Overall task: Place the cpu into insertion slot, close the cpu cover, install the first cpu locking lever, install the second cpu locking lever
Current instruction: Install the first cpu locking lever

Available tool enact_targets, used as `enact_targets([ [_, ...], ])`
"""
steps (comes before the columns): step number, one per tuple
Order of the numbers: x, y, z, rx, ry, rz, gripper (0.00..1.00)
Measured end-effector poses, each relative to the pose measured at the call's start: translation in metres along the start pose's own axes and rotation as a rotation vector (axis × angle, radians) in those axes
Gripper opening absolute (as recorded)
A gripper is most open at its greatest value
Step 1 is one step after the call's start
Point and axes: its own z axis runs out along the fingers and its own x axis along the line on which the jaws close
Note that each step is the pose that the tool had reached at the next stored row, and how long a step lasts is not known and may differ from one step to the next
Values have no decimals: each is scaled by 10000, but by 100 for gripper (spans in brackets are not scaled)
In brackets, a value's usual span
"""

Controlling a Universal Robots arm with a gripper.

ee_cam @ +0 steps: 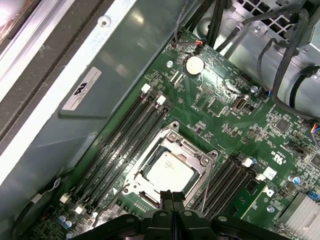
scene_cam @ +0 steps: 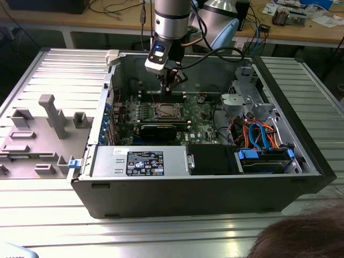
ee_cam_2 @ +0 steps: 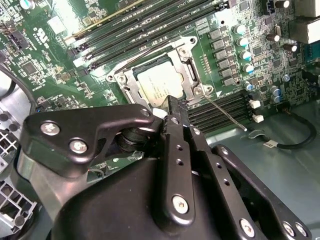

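Hovering w/ fingers pressed together, holding nothing, the black two-finger claw (ee_cam: 171, 196) sits just above the socket edge. Directly beneath its tips: small flat silvery-grey square cpu (ee_cam: 167, 171), seated in the silver-rimmed square insertion slot (ee_cam_2: 161, 76). Thin silver sheet-metal cpu cover (ee_cam: 196, 151) frames it. Green circuit board (ee_cam: 225, 117) spreads around, inside the grey metal pc case (scene_cam: 204, 188).

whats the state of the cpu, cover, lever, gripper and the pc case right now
cpu: seated in the insertion slot
cpu cover: closed flat over the cpu
locking lever: thin wire rod, sticking up from the socket's corner
gripper: fingers shut, empty, just above the socket edge
computer case: side open
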Motion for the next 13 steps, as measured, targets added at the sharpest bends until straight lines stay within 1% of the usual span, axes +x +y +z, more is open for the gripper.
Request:
enact_targets([
  [5,0,0,0,-6,-6,-357,11],
  [13,0,0,0,-12,-12,-744,11],
])
